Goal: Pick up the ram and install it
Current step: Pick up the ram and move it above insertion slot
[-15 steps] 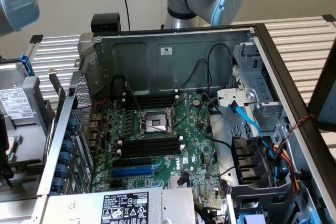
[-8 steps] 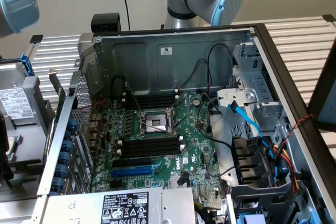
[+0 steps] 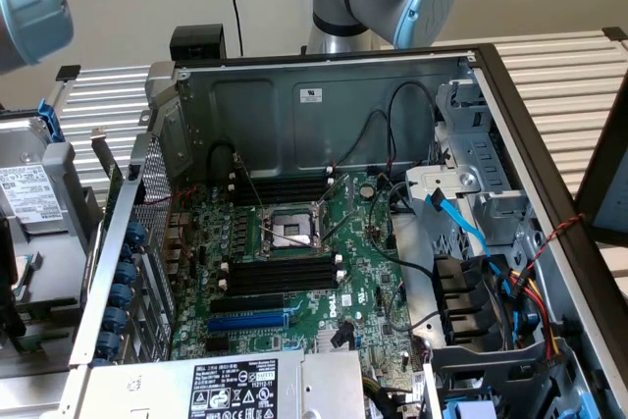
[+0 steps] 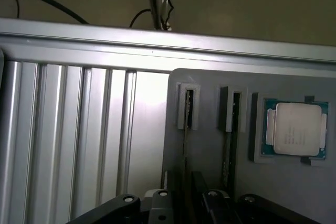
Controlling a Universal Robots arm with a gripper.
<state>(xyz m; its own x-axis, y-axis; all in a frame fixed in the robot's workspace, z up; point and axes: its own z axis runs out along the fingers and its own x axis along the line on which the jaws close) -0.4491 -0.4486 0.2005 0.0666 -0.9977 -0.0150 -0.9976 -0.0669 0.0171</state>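
Exterior view: high, angled down into open computer case [image 3: 265, 115]. Wrist view: close above grey tray [image 4: 294, 187].

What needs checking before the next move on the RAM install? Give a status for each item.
1. Ram standing on edge in the grey fixture: ok.
2. Gripper open and empty: ok.
3. Gripper centred over the ram: cannot tell.
4. Black memory slots on the motherboard empty: ok.
5. Slot latches open: cannot tell.
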